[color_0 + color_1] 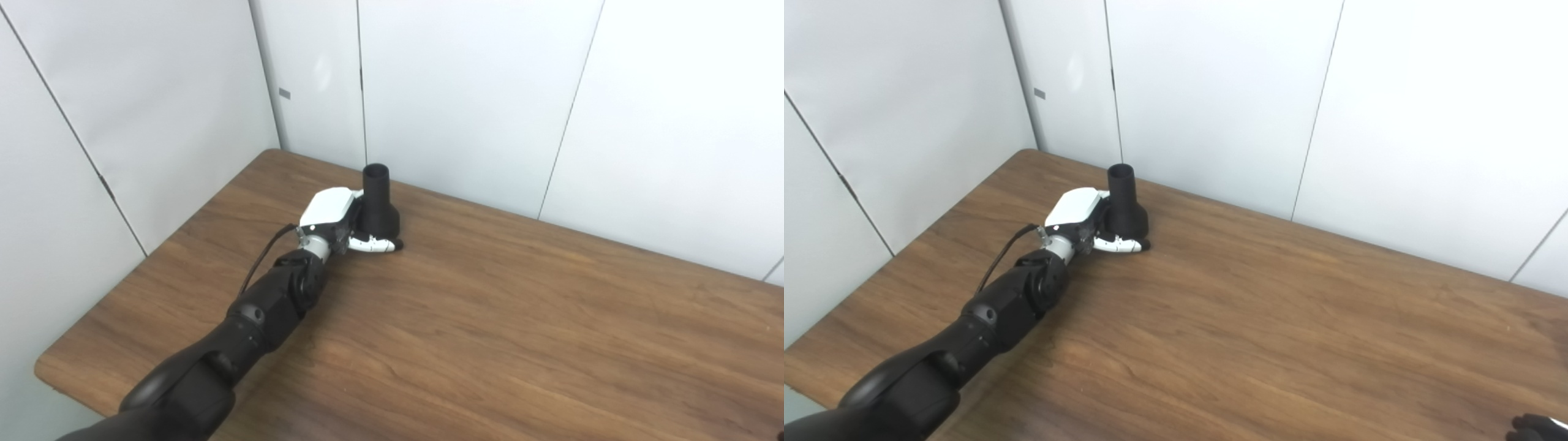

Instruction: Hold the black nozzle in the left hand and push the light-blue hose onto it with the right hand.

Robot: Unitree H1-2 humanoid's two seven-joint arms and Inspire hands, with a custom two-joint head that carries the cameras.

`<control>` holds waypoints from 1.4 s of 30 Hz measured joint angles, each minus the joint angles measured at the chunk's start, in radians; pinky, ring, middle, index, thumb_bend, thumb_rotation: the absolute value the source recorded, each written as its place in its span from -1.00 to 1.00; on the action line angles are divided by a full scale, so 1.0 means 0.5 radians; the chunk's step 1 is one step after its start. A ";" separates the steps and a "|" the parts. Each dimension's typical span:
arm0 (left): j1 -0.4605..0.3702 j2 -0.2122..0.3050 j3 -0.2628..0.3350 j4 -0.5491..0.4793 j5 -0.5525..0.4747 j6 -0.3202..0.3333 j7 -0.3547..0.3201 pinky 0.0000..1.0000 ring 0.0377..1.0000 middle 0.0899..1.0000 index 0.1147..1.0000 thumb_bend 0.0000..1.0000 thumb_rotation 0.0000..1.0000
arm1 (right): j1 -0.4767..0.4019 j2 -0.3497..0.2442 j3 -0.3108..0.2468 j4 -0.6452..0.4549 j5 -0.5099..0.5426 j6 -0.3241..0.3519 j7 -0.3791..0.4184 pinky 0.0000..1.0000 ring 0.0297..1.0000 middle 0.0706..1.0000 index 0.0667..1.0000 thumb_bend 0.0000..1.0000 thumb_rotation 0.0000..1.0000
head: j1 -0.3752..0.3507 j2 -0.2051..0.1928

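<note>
The left hand wraps its fingers around the upright black nozzle. No hose shows; the right hand barely enters, fingers unreadable, and must fetch it.

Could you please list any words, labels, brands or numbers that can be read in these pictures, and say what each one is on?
None can be read.
The small grey tag on the wall panel is too small to show any text.
The black nozzle, the left hand and the table bear no visible lettering.
</note>
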 measured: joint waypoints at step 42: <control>0.094 -0.135 -0.118 0.010 0.160 -0.489 0.429 -0.72 -0.66 -0.23 -0.13 0.04 -1.00 | 0.016 -0.001 0.038 -0.097 -0.054 0.053 0.000 -0.05 0.16 0.17 0.07 0.05 -0.10 | -0.126 0.055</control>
